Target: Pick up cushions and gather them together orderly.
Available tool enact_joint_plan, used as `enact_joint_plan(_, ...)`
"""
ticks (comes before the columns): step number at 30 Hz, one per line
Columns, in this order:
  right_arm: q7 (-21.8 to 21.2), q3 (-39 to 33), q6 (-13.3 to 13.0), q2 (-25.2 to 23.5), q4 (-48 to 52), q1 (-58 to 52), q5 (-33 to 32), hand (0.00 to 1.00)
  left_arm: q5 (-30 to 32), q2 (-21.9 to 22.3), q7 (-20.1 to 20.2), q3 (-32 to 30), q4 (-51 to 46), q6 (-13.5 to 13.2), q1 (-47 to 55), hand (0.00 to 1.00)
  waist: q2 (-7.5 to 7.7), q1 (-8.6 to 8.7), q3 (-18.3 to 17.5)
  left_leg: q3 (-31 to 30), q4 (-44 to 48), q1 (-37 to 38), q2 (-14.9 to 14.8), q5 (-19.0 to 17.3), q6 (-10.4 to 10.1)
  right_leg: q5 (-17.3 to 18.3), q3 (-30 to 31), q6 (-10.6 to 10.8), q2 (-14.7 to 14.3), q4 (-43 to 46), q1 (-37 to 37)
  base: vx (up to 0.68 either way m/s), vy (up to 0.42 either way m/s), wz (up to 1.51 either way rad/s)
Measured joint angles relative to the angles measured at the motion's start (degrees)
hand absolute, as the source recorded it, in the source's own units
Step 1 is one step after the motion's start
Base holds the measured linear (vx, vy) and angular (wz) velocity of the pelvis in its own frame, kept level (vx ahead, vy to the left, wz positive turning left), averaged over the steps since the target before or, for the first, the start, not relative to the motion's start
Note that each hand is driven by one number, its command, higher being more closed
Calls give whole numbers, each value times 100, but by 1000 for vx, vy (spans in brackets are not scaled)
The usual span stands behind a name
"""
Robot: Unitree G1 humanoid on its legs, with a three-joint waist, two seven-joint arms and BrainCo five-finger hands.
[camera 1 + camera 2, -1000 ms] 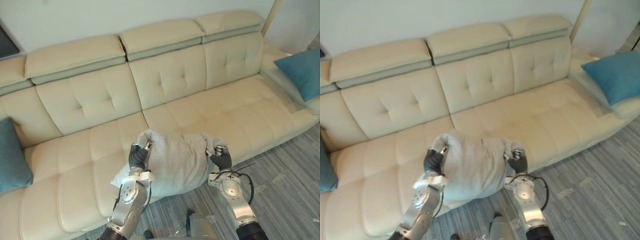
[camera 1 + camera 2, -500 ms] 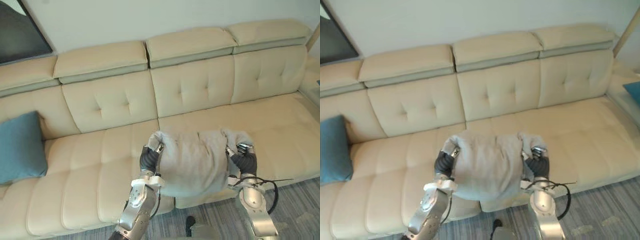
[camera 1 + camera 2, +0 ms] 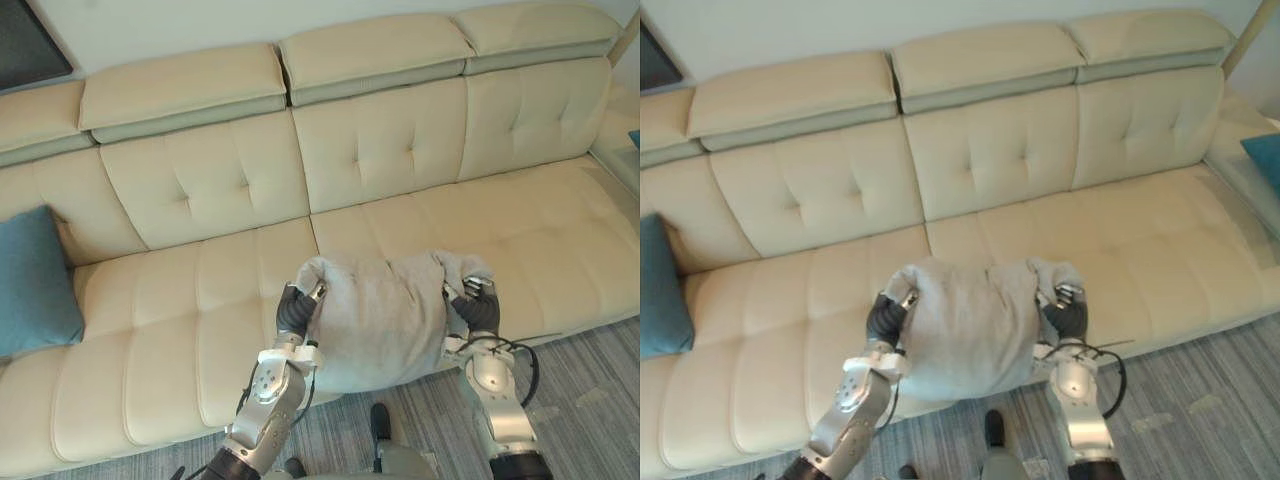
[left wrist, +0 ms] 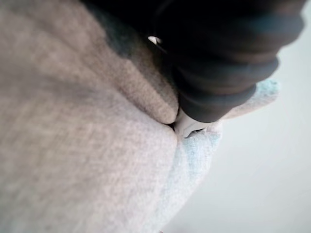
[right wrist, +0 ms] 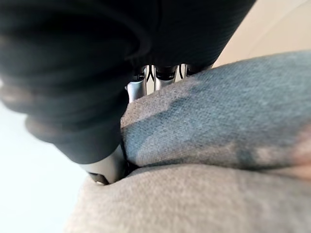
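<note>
A grey cushion (image 3: pixel 385 315) hangs between my two hands over the front edge of the cream sofa (image 3: pixel 150 330), near the middle seat seam. My left hand (image 3: pixel 294 312) grips its left side and my right hand (image 3: pixel 480 310) its right side, with the fabric bunched at both upper corners. In the left wrist view the hand's dark cover (image 4: pixel 228 63) presses into the grey fabric (image 4: pixel 73 145). Seen from the right wrist, silver fingers (image 5: pixel 165 73) dig into the cushion (image 5: pixel 218 145). A blue cushion (image 3: pixel 35 280) leans at the sofa's left end.
The corner of another blue cushion (image 3: pixel 1267 155) shows on the sofa's right end. Grey striped carpet (image 3: pixel 590 400) lies in front of the sofa. A dark panel (image 3: pixel 30 40) hangs on the wall at upper left.
The camera has swung left and then a little back, bringing more of the left blue cushion into view. The grey cushion stays held between both hands in about the same spot.
</note>
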State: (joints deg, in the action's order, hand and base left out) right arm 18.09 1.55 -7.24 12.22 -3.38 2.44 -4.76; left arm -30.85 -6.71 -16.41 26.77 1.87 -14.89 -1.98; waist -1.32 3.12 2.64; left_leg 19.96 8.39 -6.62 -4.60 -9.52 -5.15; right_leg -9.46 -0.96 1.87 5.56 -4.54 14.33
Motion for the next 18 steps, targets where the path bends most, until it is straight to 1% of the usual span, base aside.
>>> enact_joint_plan(3,29,192,-1,158,-14,728,-32,100,161,-55,-199,-325,-6,-23,-476,100,22,16,39,-6,146,-445,13,23,23,-127,37,2,39,10,399,-97,-33,2)
enact_joint_plan(4,56,200,-1,155,-68,1110,-36,100,163,-106,-265,-446,-5,-36,-765,100,34,19,142,-12,238,-604,10,39,37,-226,41,40,48,8,519,-86,-25,3)
enact_joint_plan(5,117,214,-6,154,-250,1646,-50,100,173,-154,-421,-582,2,-42,-1156,100,45,23,298,-15,318,-751,2,55,40,-318,43,26,53,8,628,-96,-24,3)
enact_joint_plan(6,141,214,-6,157,-331,1864,-77,100,184,-161,-469,-644,19,-42,-1322,100,47,21,389,-15,354,-765,1,63,39,-342,42,31,56,8,639,-95,-4,3)
enact_joint_plan(8,307,217,-11,169,-652,2692,-212,100,273,-161,-695,-893,264,-103,-2086,100,38,-7,485,-27,505,-1113,-33,67,42,-426,30,18,61,25,902,-83,13,5)
enact_joint_plan(9,345,216,-10,172,-717,2874,-220,100,301,-167,-744,-957,354,-110,-2292,100,42,-23,504,-29,547,-1183,-36,71,43,-438,26,14,62,42,974,-60,15,9)
enact_joint_plan(10,420,215,-10,193,-821,3276,-226,100,380,-179,-853,-1113,573,-119,-2764,100,39,-32,651,-50,611,-1256,-53,75,48,-449,4,14,64,71,1011,-50,15,10)
enact_joint_plan(11,492,212,-10,194,-946,3668,-238,100,382,-234,-951,-1245,785,-130,-3188,100,38,-32,724,-79,684,-1369,-67,77,48,-449,-6,14,62,132,1119,-54,15,11)
enact_joint_plan(13,574,202,-16,215,-1077,4211,-247,100,383,-379,-1090,-1366,1064,-195,-3747,100,37,-29,788,-118,700,-1553,-66,109,57,-450,-21,13,72,215,1304,-70,6,15)
enact_joint_plan(14,687,196,-37,319,-1303,4837,-247,100,384,-497,-1198,-1489,1390,-232,-4341,100,25,-26,956,-176,692,-1649,-46,172,65,-450,-28,13,92,293,1408,-60,0,24)
enact_joint_plan(15,731,195,-58,398,-1484,5210,-247,100,387,-559,-1250,-1542,1609,-243,-4690,100,30,-33,1040,-194,682,-1719,-38,209,70,-450,-37,13,105,316,1484,-50,-2,21)
enact_joint_plan(16,748,195,-67,427,-1594,5432,-247,100,387,-603,-1263,-1579,1732,-252,-4871,100,33,-33,1058,-201,683,-1788,-33,228,70,-450,-37,13,113,339,1563,-61,-10,20)
enact_joint_plan(17,790,190,-102,483,-1957,6186,-246,100,389,-746,-1322,-1743,2114,-279,-5461,100,12,-34,1117,-244,679,-2047,3,312,83,-522,-45,20,150,376,1823,-65,-10,18)
enact_joint_plan(18,821,185,-130,490,-2201,6601,-246,100,389,-801,-1345,-1884,2341,-283,-5774,100,4,-31,1127,-252,679,-2207,13,347,87,-570,-35,25,164,376,1973,-58,-8,17)
